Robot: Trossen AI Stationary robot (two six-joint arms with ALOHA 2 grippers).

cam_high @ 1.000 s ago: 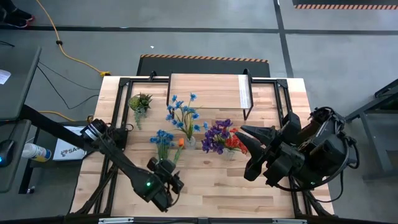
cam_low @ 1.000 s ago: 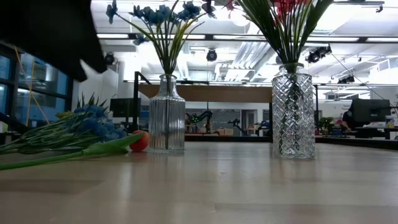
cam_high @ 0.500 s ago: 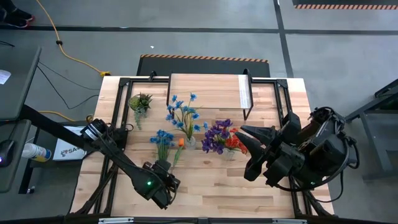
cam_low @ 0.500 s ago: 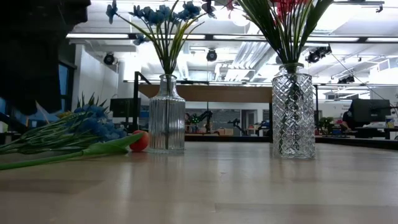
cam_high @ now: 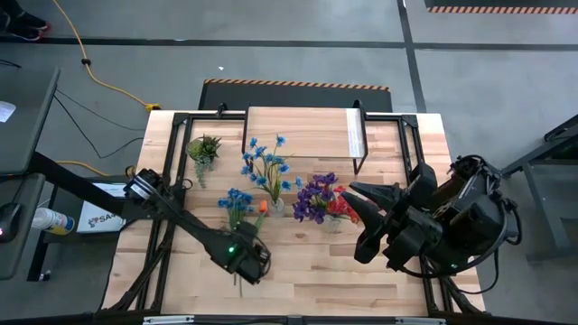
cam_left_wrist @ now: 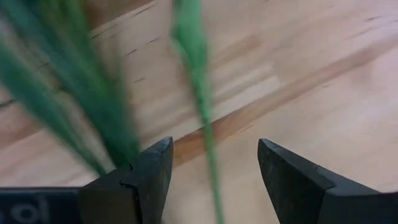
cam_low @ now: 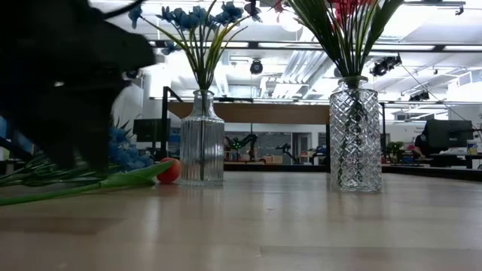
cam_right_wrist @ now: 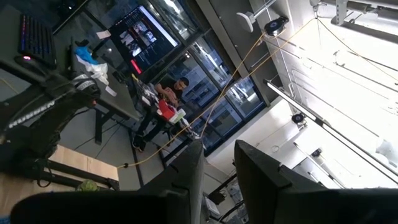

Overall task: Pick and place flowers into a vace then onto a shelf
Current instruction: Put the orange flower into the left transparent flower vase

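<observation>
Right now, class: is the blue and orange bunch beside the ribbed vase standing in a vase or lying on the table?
Lying on the table. The blue and orange bunch lies flat beside the ribbed vase; the open left hand straddles one green stem.

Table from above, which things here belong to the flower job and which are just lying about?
Job: loose flowers, ribbed vase with blue flowers, cut-glass vase with a mixed bunch, shelf, left gripper over the stems.
Lying about: potted plant.
</observation>
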